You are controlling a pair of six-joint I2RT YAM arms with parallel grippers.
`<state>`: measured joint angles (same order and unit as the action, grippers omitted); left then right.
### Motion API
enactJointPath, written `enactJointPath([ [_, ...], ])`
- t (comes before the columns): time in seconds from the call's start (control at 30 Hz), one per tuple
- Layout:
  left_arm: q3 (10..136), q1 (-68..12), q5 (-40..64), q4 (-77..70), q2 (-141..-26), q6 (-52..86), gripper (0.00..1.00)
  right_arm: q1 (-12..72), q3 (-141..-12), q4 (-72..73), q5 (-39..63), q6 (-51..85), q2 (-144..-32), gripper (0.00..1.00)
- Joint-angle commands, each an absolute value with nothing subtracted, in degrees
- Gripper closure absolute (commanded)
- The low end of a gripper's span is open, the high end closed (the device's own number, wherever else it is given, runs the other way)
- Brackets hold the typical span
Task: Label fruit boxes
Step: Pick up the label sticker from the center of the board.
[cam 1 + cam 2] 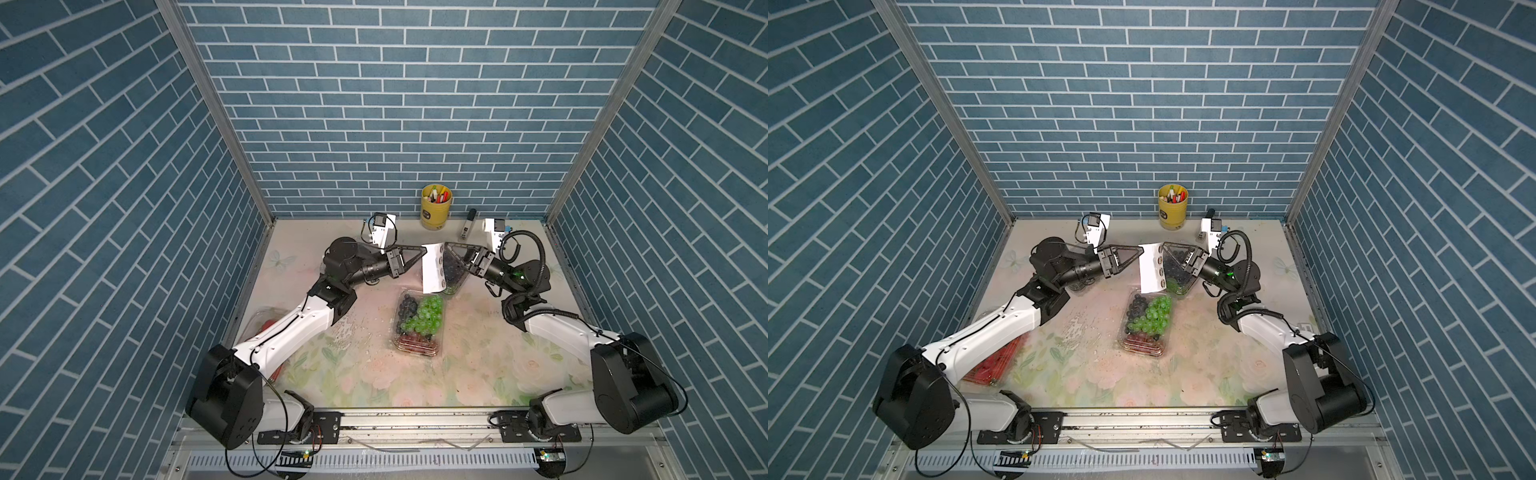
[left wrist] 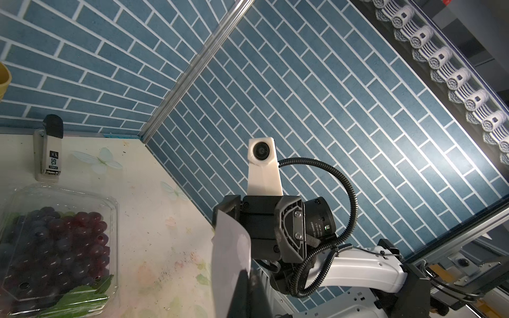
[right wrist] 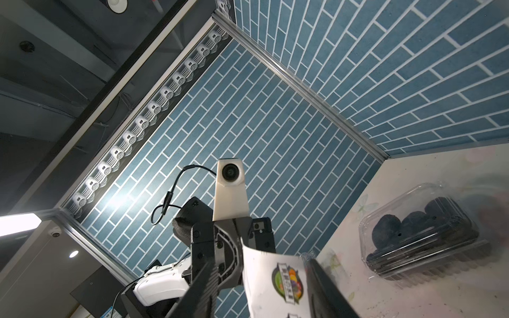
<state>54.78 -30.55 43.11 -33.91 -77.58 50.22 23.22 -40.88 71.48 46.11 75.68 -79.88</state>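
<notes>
Both my grippers meet at a sticker sheet, centre of both top views.

My left gripper (image 1: 422, 249) is clenched on the upper left corner of the white sticker sheet (image 1: 434, 268), which hangs upright over the floral table (image 1: 478, 353). My right gripper (image 1: 446, 246) faces it from the right, jaws standing apart with the sheet's upper edge between them. The clear plastic clamshell box of mixed green, dark and red grapes (image 1: 417, 324) lies just below the sheet, mid-frame. The clear box of purple grapes (image 2: 55, 242) sits just right of the sheet in both top views, under my right gripper. The clear box of red strawberries (image 1: 994, 361) lies lower left, half under my left arm. The clear box of black berries (image 3: 418, 228) shows on the table from my right wrist. A yellow pen cup (image 1: 436, 205) stands at the back wall, above centre.
</notes>
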Motion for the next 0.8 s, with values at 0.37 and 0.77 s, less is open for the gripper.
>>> enactJointPath([
  [0.37, 53.74, -29.90, 45.30, -41.68, -78.44, 54.73, 1.00, 23.08, -43.20, 70.33, 47.57, 75.38, -79.25, 0.42],
  [0.77, 53.44, -30.06, 46.84, -47.94, -80.89, 59.29, 1.00, 23.08, -45.30, 71.47, 48.82, 76.10, -80.92, 0.37],
])
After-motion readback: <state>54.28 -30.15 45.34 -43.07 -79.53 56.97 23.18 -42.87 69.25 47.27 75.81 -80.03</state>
